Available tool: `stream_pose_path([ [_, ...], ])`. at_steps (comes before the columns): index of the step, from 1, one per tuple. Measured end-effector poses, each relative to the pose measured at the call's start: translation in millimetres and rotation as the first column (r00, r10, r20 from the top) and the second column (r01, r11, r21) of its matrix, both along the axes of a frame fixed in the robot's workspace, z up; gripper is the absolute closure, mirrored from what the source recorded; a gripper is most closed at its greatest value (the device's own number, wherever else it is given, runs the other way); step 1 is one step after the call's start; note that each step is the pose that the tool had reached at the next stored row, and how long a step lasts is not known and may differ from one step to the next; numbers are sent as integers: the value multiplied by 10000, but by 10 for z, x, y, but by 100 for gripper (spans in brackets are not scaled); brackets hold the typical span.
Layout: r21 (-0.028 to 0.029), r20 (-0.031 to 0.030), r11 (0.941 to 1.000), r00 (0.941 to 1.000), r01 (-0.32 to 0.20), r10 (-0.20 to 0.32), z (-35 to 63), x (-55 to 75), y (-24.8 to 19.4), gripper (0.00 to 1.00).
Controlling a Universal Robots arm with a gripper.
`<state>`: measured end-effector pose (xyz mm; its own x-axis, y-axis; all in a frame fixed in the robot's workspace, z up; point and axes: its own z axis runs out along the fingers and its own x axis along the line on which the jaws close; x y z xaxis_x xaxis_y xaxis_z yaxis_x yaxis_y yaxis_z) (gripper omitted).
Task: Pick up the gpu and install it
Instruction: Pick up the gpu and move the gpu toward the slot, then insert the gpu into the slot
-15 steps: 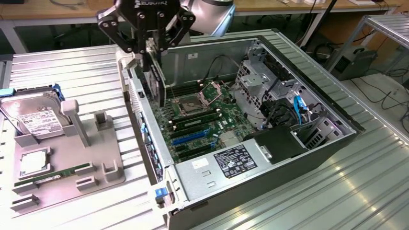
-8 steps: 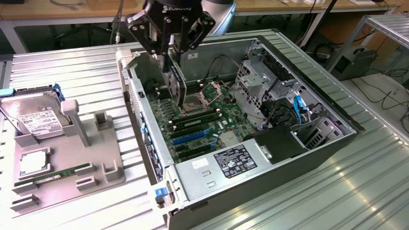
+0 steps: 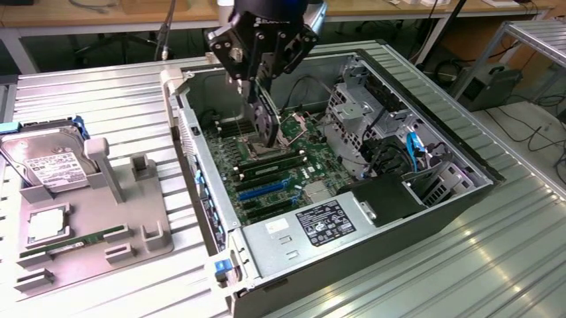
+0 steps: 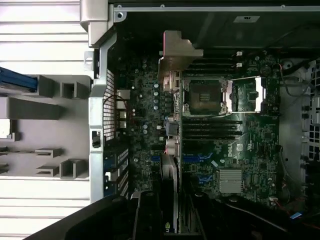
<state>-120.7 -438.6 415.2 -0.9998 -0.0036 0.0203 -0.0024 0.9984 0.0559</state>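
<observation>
Exterior view: 1 gripper (image 3: 256,83) is clamping the gpu (image 3: 264,120), holding it upright on edge over the motherboard (image 3: 305,158) inside the open computer case (image 3: 447,202)

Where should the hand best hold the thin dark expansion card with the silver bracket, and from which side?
By its long upper edge, from above. The thin dark expansion card hangs upright over the green motherboard, so the hand can clamp its flat faces, as it does now. That leaves the lower edge and silver metal bracket free.

A wooden bench (image 3: 372,14) stands behind the ribbed metal table (image 3: 495,265), cables (image 3: 539,129) alongside.
</observation>
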Motion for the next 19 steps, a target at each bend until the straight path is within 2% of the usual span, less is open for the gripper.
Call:
stream_pose_path([
  [2,0,-14,10000,10000,-1,1,-32,85,0,74],
  [5,0,-30,10000,10000,-2,2,-123,326,0,74],
  [9,2,-44,10000,10000,-7,7,-201,542,-7,74],
  [11,10,-70,10000,10000,-8,8,-202,563,-10,74],
  [12,26,-71,10000,10000,-6,6,-202,562,-10,74],
  [19,30,-70,10000,10000,-7,7,-203,563,-10,74],
])
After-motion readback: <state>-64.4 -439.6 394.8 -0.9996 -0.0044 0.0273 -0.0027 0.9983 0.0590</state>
